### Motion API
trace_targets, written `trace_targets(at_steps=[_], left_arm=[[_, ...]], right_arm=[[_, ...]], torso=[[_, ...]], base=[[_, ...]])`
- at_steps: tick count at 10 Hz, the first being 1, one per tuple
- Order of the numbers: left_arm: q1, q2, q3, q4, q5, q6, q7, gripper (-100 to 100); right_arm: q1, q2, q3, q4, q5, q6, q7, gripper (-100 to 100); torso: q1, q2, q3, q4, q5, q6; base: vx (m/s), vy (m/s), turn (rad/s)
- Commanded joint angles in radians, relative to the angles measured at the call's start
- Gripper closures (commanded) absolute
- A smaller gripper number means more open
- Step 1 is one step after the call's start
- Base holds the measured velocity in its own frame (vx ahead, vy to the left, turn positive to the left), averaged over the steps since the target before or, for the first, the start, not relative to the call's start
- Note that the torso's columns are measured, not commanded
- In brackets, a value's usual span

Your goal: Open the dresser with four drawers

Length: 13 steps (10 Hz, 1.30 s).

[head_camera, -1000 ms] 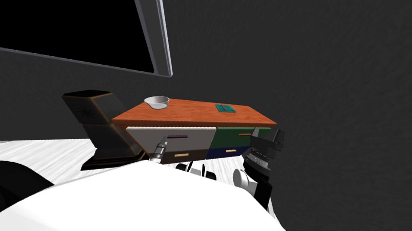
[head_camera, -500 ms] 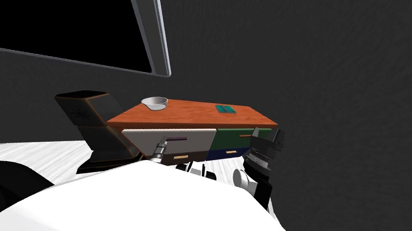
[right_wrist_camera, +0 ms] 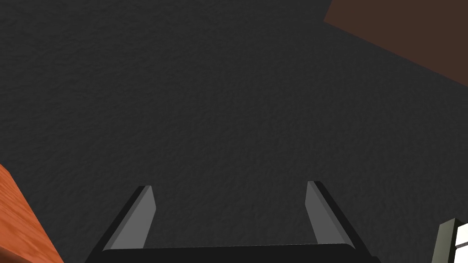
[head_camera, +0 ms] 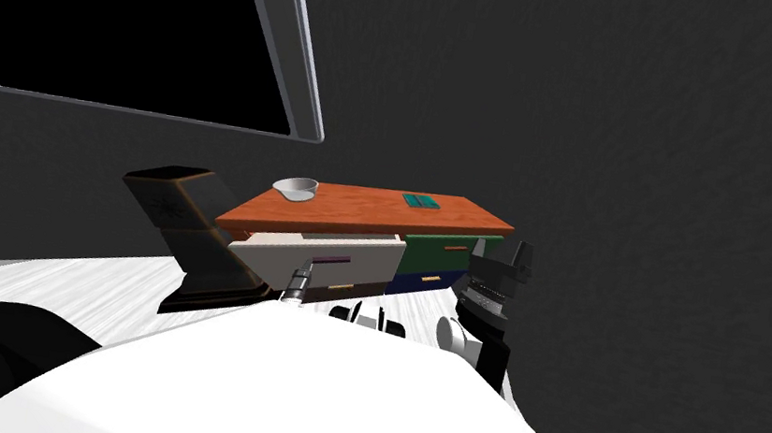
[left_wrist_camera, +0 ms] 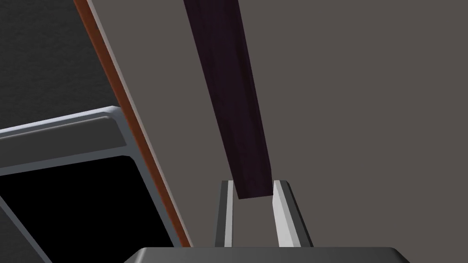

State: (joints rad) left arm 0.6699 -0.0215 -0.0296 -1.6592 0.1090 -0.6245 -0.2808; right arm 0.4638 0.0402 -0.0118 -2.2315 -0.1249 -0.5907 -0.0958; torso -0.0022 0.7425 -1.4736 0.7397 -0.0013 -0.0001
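dresser [head_camera: 357, 210]: 1, against the dark wall, long axis left-right, fronts facing me | drawers: 4, two per side; grey upper-left drawer [head_camera: 369, 258] stands slightly out | handle [left_wrist_camera: 233, 100]: 1 dark purple bar, lengthwise along that front | left gripper [left_wrist_camera: 254, 185]: pinching the handle's end | right gripper [right_wrist_camera: 228, 189]: spread, by the dresser's right end | on top: 1 bowl [head_camera: 295, 188], 1 teal book [head_camera: 421, 202]

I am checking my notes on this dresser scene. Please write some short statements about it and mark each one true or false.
1. The left fingers clamp the dark purple bar handle of the light grey drawer. True.
2. The right fingers are shut. False: they stand open, holding nothing.
3. A small white bowl stands on the orange-brown wooden dresser top. True.
4. The flat teal object lies on the floor. False: it lies on the dresser top.
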Motion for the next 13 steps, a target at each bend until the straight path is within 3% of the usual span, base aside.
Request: trace_targets(at_steps=[1,7,8,13], left_arm=[[0.012,0.0,-0.005,-0.009,0.0,0.001,0.0,100],[0.052,0.003,-0.024,-0.029,-0.002,-0.008,-0.001,100],[0.078,0.003,-0.03,-0.056,0.001,0.003,-0.003,-100],[0.191,0.003,-0.057,-0.204,0.015,0.049,-0.013,-100]], right_arm=[[0.0,0.0,0.0,0.0,0.0,0.0,0.0,0],[0.0,0.0,0.0,0.0,0.0,0.0,0.0,0],[0.0,0.0,0.0,0.0,0.0,0.0,0.0,0],[0.001,0.0,0.0,0.0,0.0,0.0,0.0,0]], torso=[[0.0,0.0,-0.001,0.0,0.0,-0.001],[0.0,-0.002,-0.001,0.0,-0.001,0.0],[0.002,-0.008,-0.005,0.0,-0.001,0.0],[0.002,-0.004,-0.002,-0.001,0.001,0.0]], base=[[-0.084,-0.028,-0.003],[-0.15,-0.052,0.005],[-0.014,-0.008,-0.026],[0.029,0.008,-0.038]])
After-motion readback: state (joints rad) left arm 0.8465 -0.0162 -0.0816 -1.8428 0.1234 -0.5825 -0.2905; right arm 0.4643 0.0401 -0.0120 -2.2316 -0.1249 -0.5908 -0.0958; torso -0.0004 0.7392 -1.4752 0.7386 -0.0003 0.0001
